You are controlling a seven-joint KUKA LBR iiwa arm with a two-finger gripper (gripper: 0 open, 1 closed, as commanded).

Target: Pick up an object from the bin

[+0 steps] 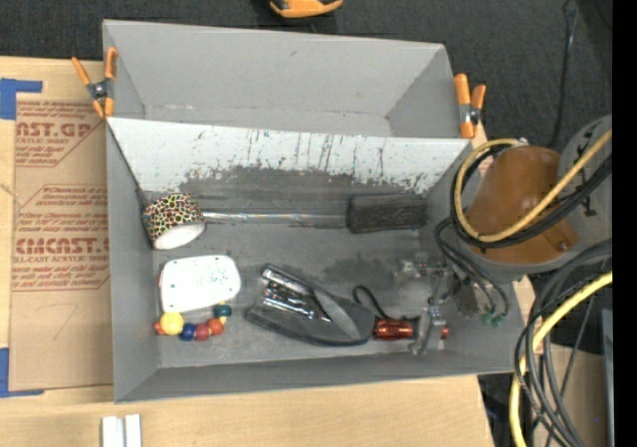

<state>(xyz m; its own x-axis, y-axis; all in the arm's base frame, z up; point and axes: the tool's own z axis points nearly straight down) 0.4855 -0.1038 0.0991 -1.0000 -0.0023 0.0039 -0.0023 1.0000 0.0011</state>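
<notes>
— Hovering low in the front right corner of the grey metal bin (pixel 279 77), the gripper (pixel 433 328) sits just beside a small red cylindrical piece with a dark end (pixel 392 330). Has it got hold of it?

— Not that I can see. The red piece lies on the bin floor close to the front wall, just left of the gripper, and nothing appears to be lifted. Whether the gripper is spread or closed, I cannot tell; cables and the wrist clutter that spot.

— So how far along is the pick?

— Early, I'd judge. The arm is down in the bin, but a grasp and a lift are both left to do.

— What else is in there?

— Moving outward: a black stapler with a shiny metal top (pixel 299 308) lies just left of the red piece. Beyond it, a white oval plastic case (pixel 199 281) with a string of coloured beads (pixel 191 326) at its front edge. Farther back, a roll of leopard-print tape (pixel 171 219) at the left, and a black brush on a long metal handle (pixel 388 214) along the rear slope.
</notes>
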